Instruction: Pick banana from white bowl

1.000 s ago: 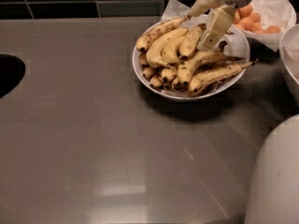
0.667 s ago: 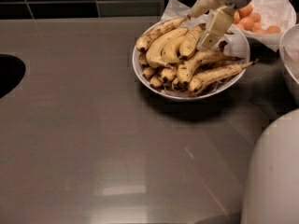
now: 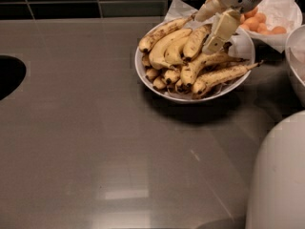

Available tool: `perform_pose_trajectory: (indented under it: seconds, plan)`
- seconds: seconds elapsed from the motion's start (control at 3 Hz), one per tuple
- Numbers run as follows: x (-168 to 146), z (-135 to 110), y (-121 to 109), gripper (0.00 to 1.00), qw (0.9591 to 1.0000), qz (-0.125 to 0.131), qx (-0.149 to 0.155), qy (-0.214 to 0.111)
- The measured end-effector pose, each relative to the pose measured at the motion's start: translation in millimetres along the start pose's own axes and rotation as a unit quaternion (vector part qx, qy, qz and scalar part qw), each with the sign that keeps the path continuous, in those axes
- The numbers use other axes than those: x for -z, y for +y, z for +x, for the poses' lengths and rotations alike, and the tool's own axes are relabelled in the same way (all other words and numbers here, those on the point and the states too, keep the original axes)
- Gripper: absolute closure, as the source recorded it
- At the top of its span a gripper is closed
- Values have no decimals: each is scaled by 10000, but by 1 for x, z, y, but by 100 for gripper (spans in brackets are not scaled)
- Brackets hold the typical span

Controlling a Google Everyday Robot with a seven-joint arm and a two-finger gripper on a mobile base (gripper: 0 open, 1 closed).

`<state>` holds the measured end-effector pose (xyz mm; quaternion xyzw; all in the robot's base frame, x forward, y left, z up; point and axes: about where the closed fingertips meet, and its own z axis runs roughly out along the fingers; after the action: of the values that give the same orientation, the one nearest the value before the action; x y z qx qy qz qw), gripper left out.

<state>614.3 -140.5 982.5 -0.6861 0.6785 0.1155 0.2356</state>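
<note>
Hovering low over the pile's right side: cream two-finger gripper, fingers spread, gripping nothing | plump curved yellow banana lies left of the gripper in the wide glossy white bowl (paper-lined) beside thinner brown-speckled bananas | bowl rests on grey countertop

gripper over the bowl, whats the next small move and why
Probably shift the gripper a little toward the picture's left and lower it. Its open fingers hang over the speckled bananas in the white bowl, while the plump yellow banana lies just beside them, not yet grasped.
</note>
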Motion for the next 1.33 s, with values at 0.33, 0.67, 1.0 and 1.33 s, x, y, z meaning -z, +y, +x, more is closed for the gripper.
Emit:
perform_pose_trajectory:
  seconds: [0.33,0.67,1.0,1.33]
  plan:
    - [0,7,4,29,9999,-31,-105,-15]
    - [-5,11,4,29,9998,-103,-133,-54]
    - [-13,11,-1,29,9998,-162,-87,-72]
    - [-17,9,-8,30,9998,-171,-29,-74]
